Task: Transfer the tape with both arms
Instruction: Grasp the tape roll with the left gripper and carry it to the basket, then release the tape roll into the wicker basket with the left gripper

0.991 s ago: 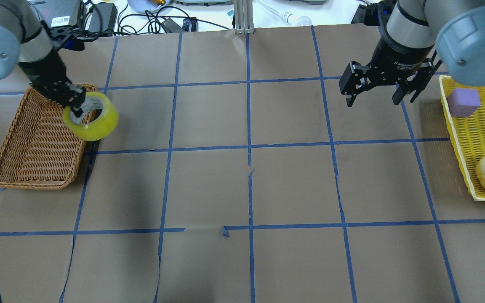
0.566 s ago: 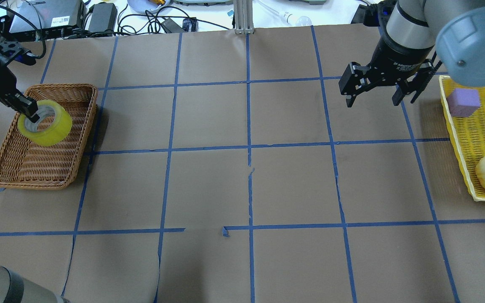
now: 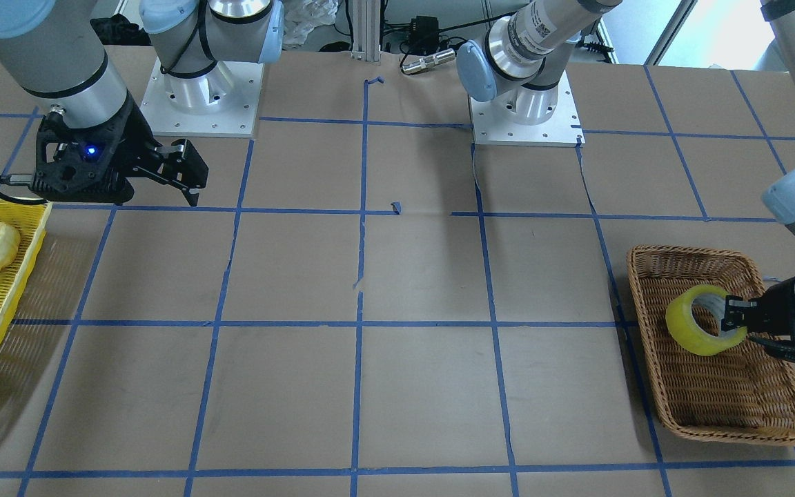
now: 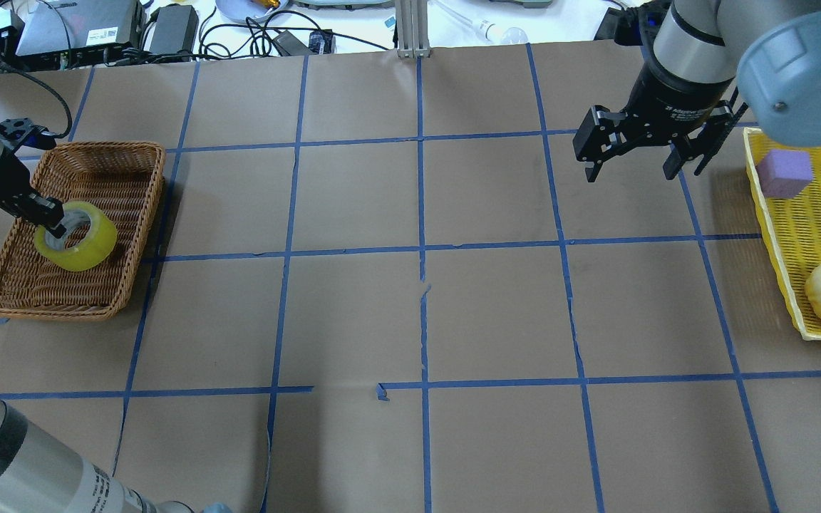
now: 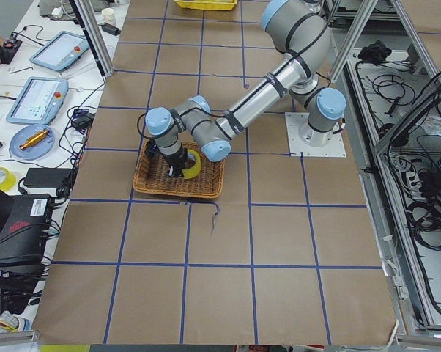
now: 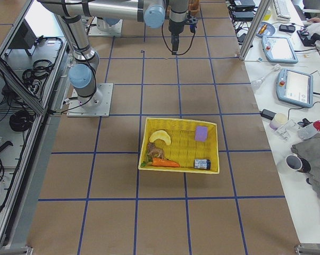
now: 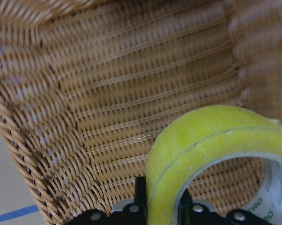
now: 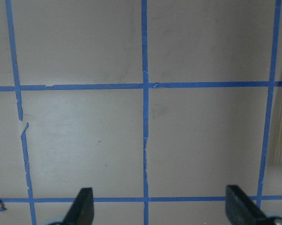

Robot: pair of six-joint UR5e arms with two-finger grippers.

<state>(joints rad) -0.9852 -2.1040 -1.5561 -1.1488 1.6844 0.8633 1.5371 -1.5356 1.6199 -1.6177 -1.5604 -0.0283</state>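
Tape [image 4: 77, 246] sits tilted inside the wicker basket [image 4: 107, 151] by the counter's [image 4: 353, 313] left edge, its wall pinched by the left end effector [image 4: 56, 222], while the right end effector [image 4: 631, 169] hangs wide-spread and empty near the right edge, broad bare counter between.

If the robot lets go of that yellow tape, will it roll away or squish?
Probably not far. The tape is a round ring, so it could roll on its edge, but the basket walls would likely stop it. It seems stiff: the left hand pinches its wall and the ring looks round, not squashed.
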